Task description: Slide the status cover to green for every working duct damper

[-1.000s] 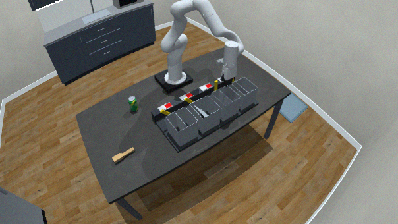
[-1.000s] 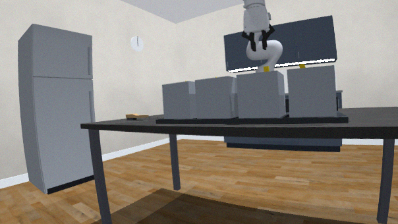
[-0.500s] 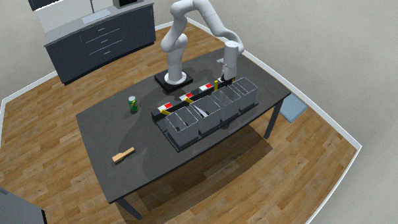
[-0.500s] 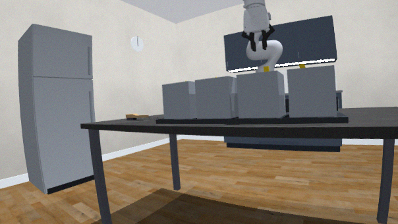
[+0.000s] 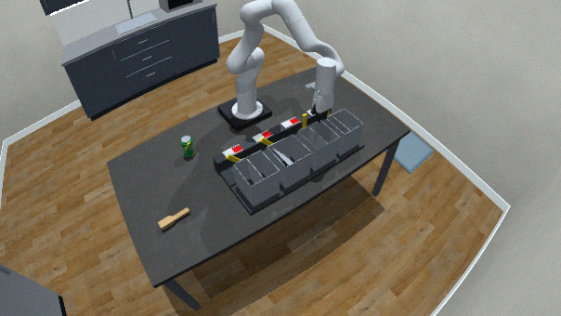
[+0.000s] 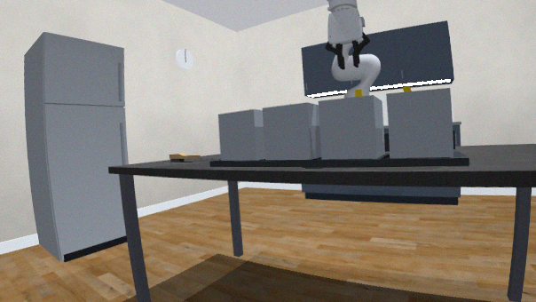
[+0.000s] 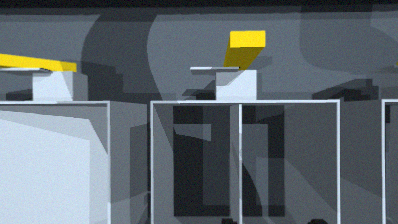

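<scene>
Four grey open-topped dampers stand in a row on a dark base, each with a yellow lever on the robot side. Three sliders behind them show red. The fourth is hidden behind my arm. The third damper's lever stands upright and also shows in the wrist view. A neighbouring lever lies flat. My gripper hangs well above the row's right part, over the third damper. In the side view my gripper has its fingers apart and holds nothing. Its fingertips just show at the bottom of the wrist view.
A green can stands on the table left of the dampers. A wooden block lies near the front left edge. My arm's base is behind the sliders. A fridge and cabinets stand off the table.
</scene>
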Tool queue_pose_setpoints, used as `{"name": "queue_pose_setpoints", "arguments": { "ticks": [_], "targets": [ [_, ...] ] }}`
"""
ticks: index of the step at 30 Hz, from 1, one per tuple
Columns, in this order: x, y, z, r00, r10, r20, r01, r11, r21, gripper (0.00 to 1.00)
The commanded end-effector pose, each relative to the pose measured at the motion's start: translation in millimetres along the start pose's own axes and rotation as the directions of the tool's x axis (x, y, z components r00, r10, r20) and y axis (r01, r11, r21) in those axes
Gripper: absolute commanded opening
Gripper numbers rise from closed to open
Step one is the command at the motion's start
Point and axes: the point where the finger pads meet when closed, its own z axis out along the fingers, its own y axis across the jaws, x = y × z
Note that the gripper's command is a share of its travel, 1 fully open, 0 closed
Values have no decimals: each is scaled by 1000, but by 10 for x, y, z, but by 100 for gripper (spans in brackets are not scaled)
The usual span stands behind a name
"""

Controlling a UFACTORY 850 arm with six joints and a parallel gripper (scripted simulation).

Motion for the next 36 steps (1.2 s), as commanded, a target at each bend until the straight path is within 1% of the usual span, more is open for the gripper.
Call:
{"name": "queue_pose_setpoints", "arguments": {
  "ticks": [1,18,19,20,21,23,27,29,30,31,36],
  "targets": [
    [-8,2,-11,1000,0,2,0,1000,-1,39],
    [4,1,-8,1000,0,2,0,1000,-1,39],
    [73,-2,5,1000,0,2,0,1000,-3,39],
    [218,-9,34,1000,0,2,0,1000,-6,39],
    [423,-21,76,1000,0,2,0,1000,-12,39],
    [536,-26,96,1000,0,2,0,1000,-15,39],
    [905,-44,167,1000,0,2,0,1000,-25,39],
    [905,-44,167,1000,0,2,0,1000,-25,39],
    [1046,-51,194,1000,0,2,0,1000,-29,39],
    [1110,-55,208,1000,0,2,0,1000,-30,39],
    [1121,-56,210,1000,0,2,0,1000,-31,39]
  ]
}}
